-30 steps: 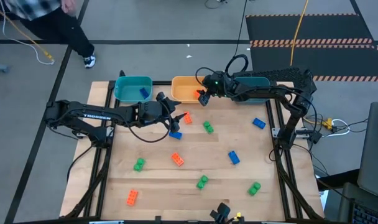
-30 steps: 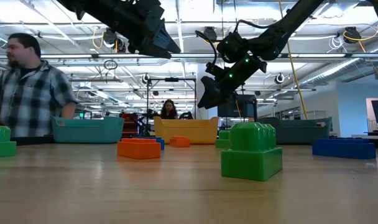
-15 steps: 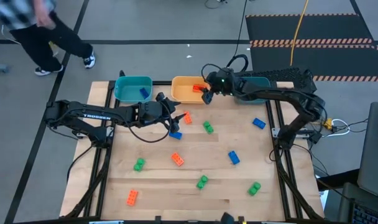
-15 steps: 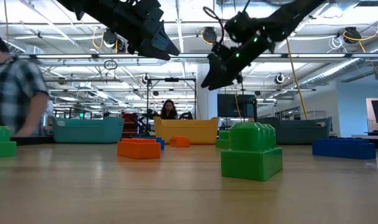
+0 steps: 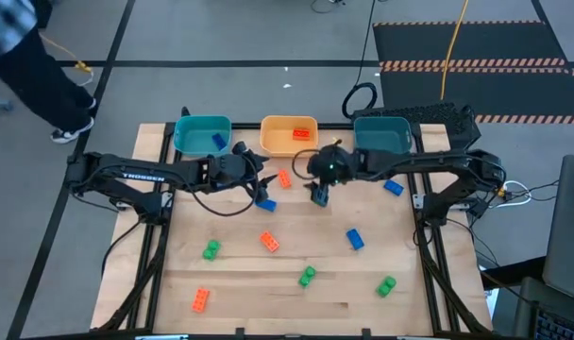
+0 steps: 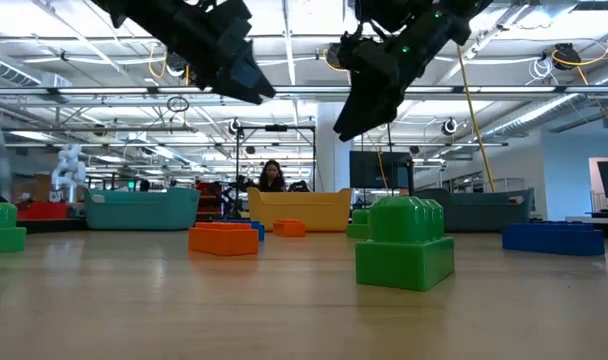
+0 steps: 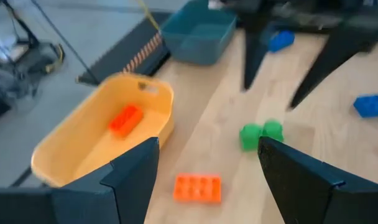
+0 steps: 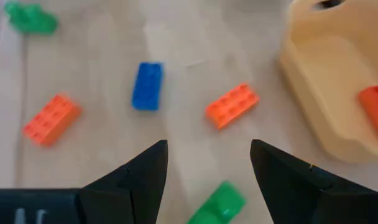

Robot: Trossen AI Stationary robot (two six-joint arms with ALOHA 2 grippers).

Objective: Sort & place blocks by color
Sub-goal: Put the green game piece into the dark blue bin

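The right claw (image 5: 320, 195) hangs with jaws apart and nothing between them, over a green block (image 8: 217, 205) on the tabletop (image 5: 240, 283) near the orange tray (image 5: 289, 135). The left claw (image 5: 261, 177) waits, also spread and unloaded, beside an orange-red block (image 5: 284, 178). To pick cleanly, the right claw should probably centre over the green block, descend straight, then close across its narrow sides.

table (image 5: 240, 283): pale wood, smooth, matt
blocks (image 6: 404, 243): studded plastic, slight sheen
trays (image 7: 102, 146): smooth plastic
fingers (image 8: 130, 183): dark, matt
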